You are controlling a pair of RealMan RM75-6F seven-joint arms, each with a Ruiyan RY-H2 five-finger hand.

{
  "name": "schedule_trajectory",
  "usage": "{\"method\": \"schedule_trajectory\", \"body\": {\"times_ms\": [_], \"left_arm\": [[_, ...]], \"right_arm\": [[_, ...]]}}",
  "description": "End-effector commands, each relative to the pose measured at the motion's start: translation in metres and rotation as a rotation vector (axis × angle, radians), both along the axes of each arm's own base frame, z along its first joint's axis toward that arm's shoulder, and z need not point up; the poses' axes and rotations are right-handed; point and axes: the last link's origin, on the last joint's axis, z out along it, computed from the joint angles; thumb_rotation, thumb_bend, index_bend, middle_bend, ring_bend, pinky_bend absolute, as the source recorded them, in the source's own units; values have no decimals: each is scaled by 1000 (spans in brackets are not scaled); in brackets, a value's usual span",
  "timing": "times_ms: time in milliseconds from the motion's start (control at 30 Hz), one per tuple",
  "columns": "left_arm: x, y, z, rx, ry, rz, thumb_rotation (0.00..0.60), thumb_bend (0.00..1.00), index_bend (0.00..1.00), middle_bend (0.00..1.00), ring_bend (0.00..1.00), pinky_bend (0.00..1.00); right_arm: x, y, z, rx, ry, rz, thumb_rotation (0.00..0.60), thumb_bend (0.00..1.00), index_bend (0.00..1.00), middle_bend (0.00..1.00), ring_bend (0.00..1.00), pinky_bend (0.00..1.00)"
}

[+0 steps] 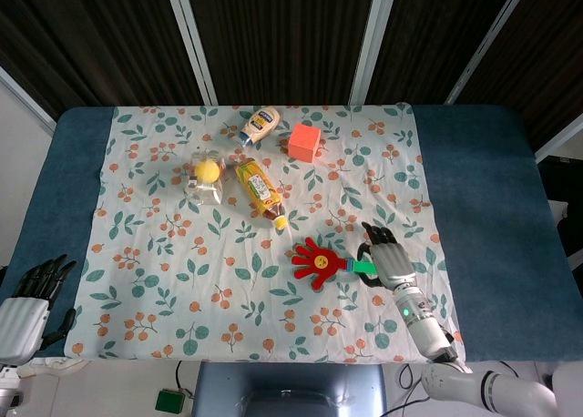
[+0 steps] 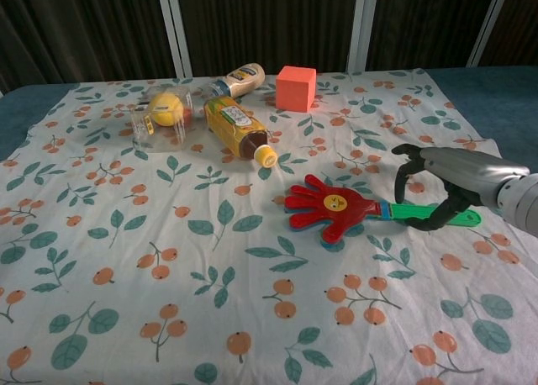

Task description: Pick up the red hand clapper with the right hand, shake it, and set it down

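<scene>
Evidently the right hand (image 2: 441, 187) arched over the red hand clapper (image 2: 336, 208)'s green handle (image 2: 420, 210), fingers (image 2: 412, 168) apart and not yet grasping, placed to close on it.

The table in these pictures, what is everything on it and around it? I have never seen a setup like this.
Red plastic hand clapper with green handle: one, flat on the cloth, right of centre.
Amber drink bottle with yellow cap: one, lying on its side, middle back.
Cream squeeze bottle: one, lying at the back.
Orange-red cube: one, at the back, right of the bottles.
Clear plastic box holding a yellow ball: one, back left.
Floral tablecloth: one, white with leaves and oranges, over a blue table.
Right hand: fingers apart over the green handle, not yet closed on it.
Left hand: dark fingers, at the near left edge, holding nothing.
</scene>
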Motion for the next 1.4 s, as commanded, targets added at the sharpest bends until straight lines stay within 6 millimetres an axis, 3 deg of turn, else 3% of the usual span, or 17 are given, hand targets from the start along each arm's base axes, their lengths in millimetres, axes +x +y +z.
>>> {"method": "schedule_trajectory", "body": {"times_ms": [33,233,500,767,900,967,1033,1133,1233,1400], "left_arm": [[0,0,0,0,0,-1,600,449,0,0,0,112],[0,0,0,1,0,0,600,449,0,0,0,112],[0,-1,1,5,-1,-4,600,449,0,0,0,112],[1,-2,0,3,0,-7,600,449,0,0,0,112],[1,-2,1,6,0,-8,600,449,0,0,0,111],[1,-2,1,7,0,-8,600,449,0,0,0,111],[1,-1,0,7,0,-7,600,448,0,0,0,111],[1,-1,1,7,1,-6,600,449,0,0,0,112],[1,-1,0,6,1,-6,600,450,0,0,0,111],[1,-1,0,5,3,-4,600,449,0,0,0,111]], "right_arm": [[0,0,-1,4,1,-2,600,399,585,0,0,0],[0,-1,-3,5,-7,-8,600,400,603,28,0,0],[-1,-2,-3,-3,-44,-20,600,439,722,241,0,0],[0,-2,1,-10,-46,-7,600,445,735,252,1,0],[1,-2,2,-25,-55,-3,600,453,794,338,89,11],[3,-2,3,-34,-68,-1,600,459,820,415,187,109],[5,-2,4,-46,-91,2,600,462,843,492,330,347],[7,-1,5,-62,-134,7,600,462,874,569,517,612],[8,-1,6,-67,-180,5,600,462,896,644,684,731],[7,0,4,-60,-247,-10,600,462,911,703,766,793]]}}
